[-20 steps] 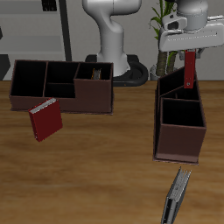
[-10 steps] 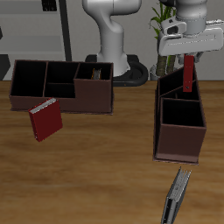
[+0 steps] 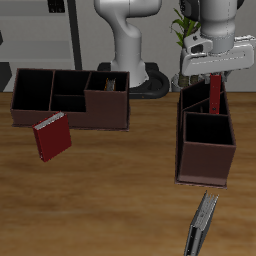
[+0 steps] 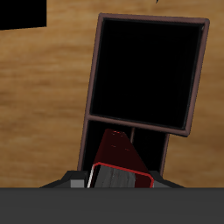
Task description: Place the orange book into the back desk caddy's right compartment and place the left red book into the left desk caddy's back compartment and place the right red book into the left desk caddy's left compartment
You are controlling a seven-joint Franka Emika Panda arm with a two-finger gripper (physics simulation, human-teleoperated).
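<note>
Over back section of dark brown end-on desk caddy (image 3: pixel 205 135), gripper (image 3: pixel 214 76) clamped on top edge of dark red hardcover w/ pale page edges (image 3: pixel 216 92), hanging upright, lower end already dipping inside caddy walls. Wrist view confirms: red book (image 4: pixel 122 156) pinched between fingers, pointing down into narrow dark slot, bigger square compartment beyond it.

Step in hand, by judgement: lowering left red book into left caddy's back compartment. To do well: keep book vertical, centred between slot walls, no twist; descend slow & straight till bottom edge seats, only then release; lift straight up afterwards so fingers don't drag book out or nudge caddy. Risk: corner catching on divider or rim, tilting book.

Elsewhere: second dark red hardcover (image 3: pixel 51 138) standing upright on wooden worktop (image 3: pixel 120 190) just in front of long dark brown caddy (image 3: pixel 70 97) seen side-on — prob. right red book, not yet placed. Thin book-like edge visible in that caddy's taller end section (image 3: pixel 107 84); colour not clear, poss. orange book. Grey-white book (image 3: pixel 203 224) near front edge.
</note>
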